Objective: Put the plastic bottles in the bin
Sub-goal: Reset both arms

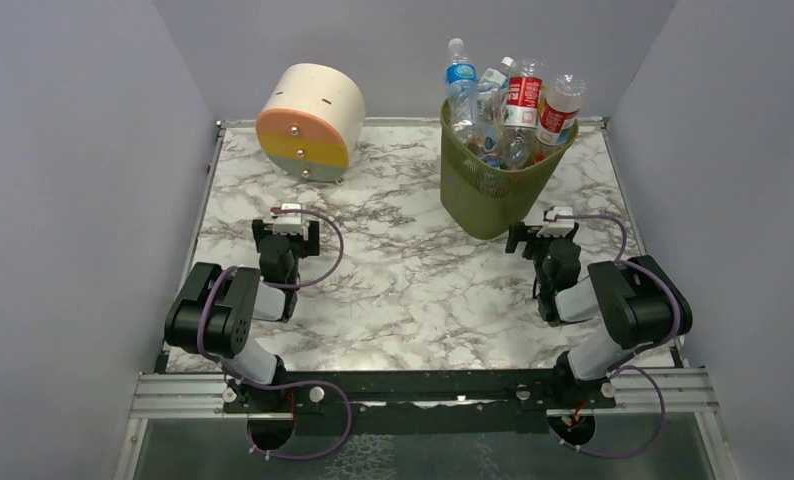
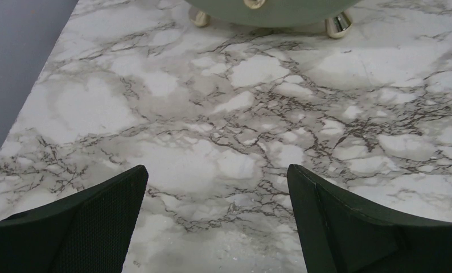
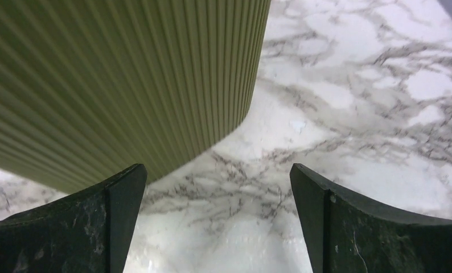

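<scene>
At the upper left of the top view the round drawer box (image 1: 310,122), cream with orange, yellow and grey fronts, sits on the marble-patterned table (image 1: 403,290). Below it, left of centre, the left gripper (image 1: 291,215) hangs over bare marble, jaws spread wide with nothing between them. Its wrist view shows only the table and the box's gold feet at the top edge.

Right of centre, toward the top, the bin (image 1: 488,190) stands upright. The plastic bottles (image 1: 513,100) fill it past the rim, most of them neck-up with their long axes near vertical, some leaning. No bottle shows on the table.

Just beside the bin's lower right, the right gripper (image 1: 545,222) is likewise wide and empty. In its wrist view the bin's ribbed wall fills the upper left, close ahead. The right arm is therefore the nearer one, with the bottles above and up-left of it. I judge that little remains to collect.

One bottle has a blue label and another a red one with white lettering, too small to read.
</scene>
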Action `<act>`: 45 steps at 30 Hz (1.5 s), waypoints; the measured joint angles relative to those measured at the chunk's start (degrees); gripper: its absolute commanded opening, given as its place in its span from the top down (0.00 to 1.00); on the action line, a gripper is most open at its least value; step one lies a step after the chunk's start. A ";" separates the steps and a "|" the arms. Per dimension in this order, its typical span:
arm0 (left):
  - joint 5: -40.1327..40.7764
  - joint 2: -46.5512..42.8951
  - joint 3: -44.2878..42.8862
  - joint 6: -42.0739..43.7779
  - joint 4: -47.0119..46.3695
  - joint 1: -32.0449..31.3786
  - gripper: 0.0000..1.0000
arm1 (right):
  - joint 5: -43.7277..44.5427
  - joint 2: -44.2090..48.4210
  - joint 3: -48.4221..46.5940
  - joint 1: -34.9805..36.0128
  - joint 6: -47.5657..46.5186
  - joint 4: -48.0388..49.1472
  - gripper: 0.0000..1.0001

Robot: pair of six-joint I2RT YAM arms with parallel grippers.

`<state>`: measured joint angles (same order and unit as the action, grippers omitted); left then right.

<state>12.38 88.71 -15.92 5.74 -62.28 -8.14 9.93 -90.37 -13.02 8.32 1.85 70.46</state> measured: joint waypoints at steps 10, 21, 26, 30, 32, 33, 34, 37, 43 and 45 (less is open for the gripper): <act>-3.63 4.96 2.12 0.09 -8.33 2.47 0.01 | -1.97 -2.05 1.90 0.22 -1.79 4.85 0.00; -4.07 5.07 1.20 -0.15 -8.35 2.95 0.01 | -2.69 -2.21 -0.26 0.22 -1.95 3.28 0.00; -4.07 5.07 1.20 -0.28 -8.35 2.95 0.01 | -2.75 -2.21 -0.26 0.22 -1.95 3.28 0.00; -4.07 5.07 1.20 -0.33 -8.35 2.95 0.01 | -2.78 -2.21 -0.26 0.22 -1.95 3.26 0.00; -4.07 5.07 1.20 -0.33 -8.35 2.95 0.01 | -2.78 -2.21 -0.26 0.22 -1.95 3.26 0.00; -4.09 5.07 1.20 -0.33 -8.35 2.95 0.01 | -2.78 -2.21 -0.26 0.22 -1.95 3.26 0.01; -4.07 5.07 1.20 -0.33 -8.35 2.95 0.01 | -2.78 -2.21 -0.26 0.22 -1.95 3.26 0.01; -4.07 5.07 1.20 -0.33 -8.35 2.95 0.01 | -2.78 -2.21 -0.26 0.22 -1.95 3.26 0.01; -4.07 5.07 1.20 -0.33 -8.37 2.95 0.01 | -2.78 -2.21 -0.26 0.22 -1.95 3.26 0.00; -4.07 5.07 1.20 -0.33 -8.35 2.95 0.01 | -2.78 -2.21 -0.26 0.22 -1.97 3.26 0.00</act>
<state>8.32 93.78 -14.72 5.41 -70.63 -5.19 7.16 -92.58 -13.28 8.54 -0.12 73.71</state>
